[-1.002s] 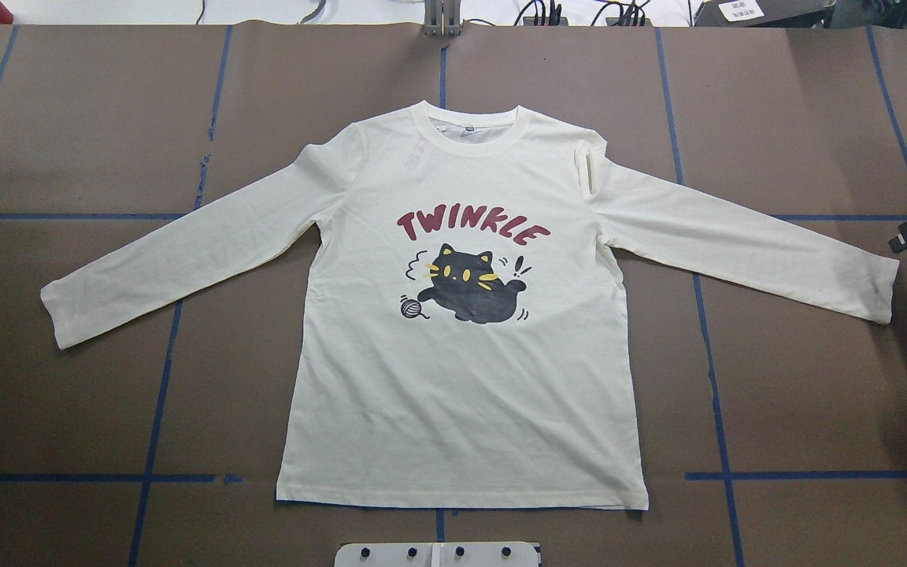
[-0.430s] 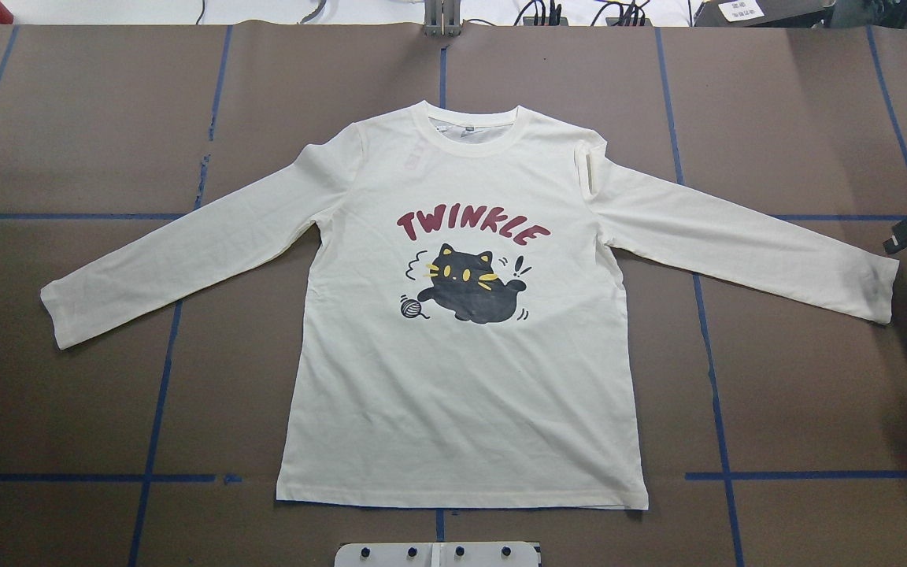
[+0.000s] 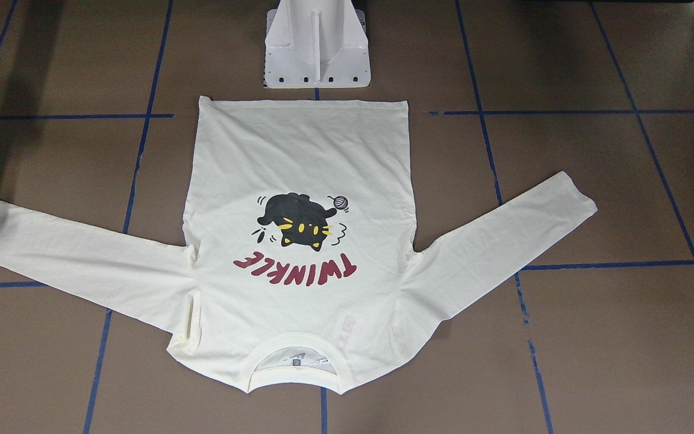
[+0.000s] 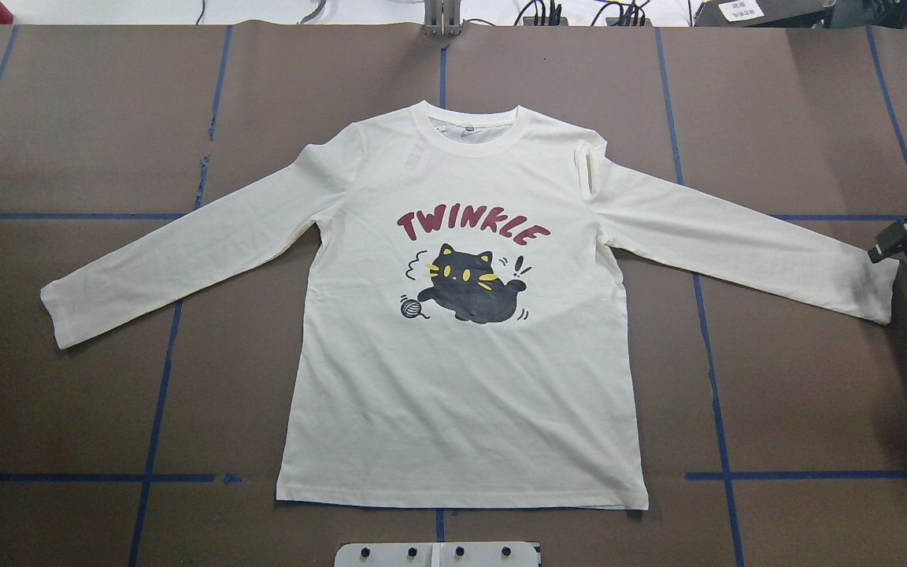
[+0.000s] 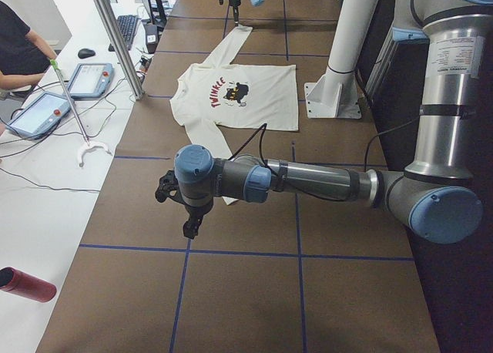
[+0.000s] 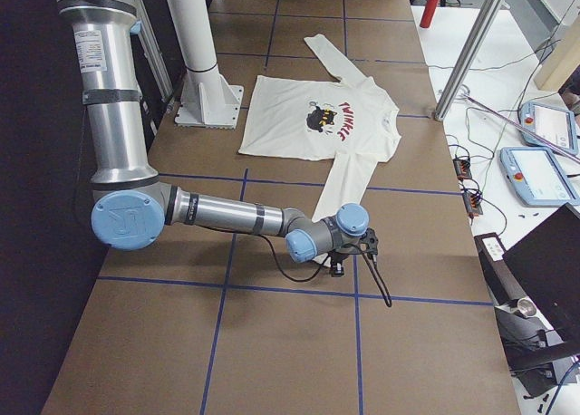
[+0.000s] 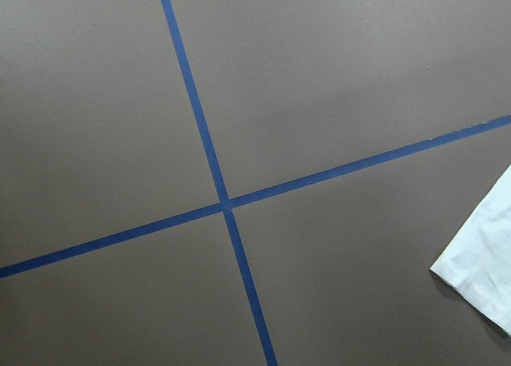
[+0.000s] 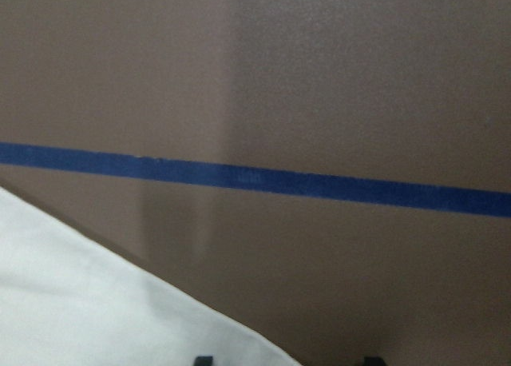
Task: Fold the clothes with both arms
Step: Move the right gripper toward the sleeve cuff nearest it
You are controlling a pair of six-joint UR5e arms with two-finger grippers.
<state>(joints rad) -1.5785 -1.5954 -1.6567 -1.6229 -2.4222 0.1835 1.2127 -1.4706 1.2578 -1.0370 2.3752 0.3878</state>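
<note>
The cream long-sleeved T-shirt (image 4: 461,331) lies flat and print up on the brown table, sleeves spread out, collar at the far side; it also shows in the front view (image 3: 299,181). My right gripper (image 4: 880,250) hangs just over the end of the sleeve cuff (image 4: 882,287) at the right edge. In the right wrist view two fingertips (image 8: 204,360) stand apart, open, with sleeve cloth (image 8: 96,302) below. My left gripper (image 5: 189,226) shows only in the exterior left view, above bare table short of the other cuff (image 7: 487,278). I cannot tell whether it is open or shut.
The white pedestal (image 3: 317,48) stands at the shirt's hem. Blue tape lines (image 4: 154,394) cross the table. A metal post (image 5: 115,37), tablets (image 5: 88,79) and an operator (image 5: 19,45) are on the far side of the table.
My right gripper has moved down toward the sleeve cuff, and its shadow now falls on the cuff. The shirt has not moved.
</note>
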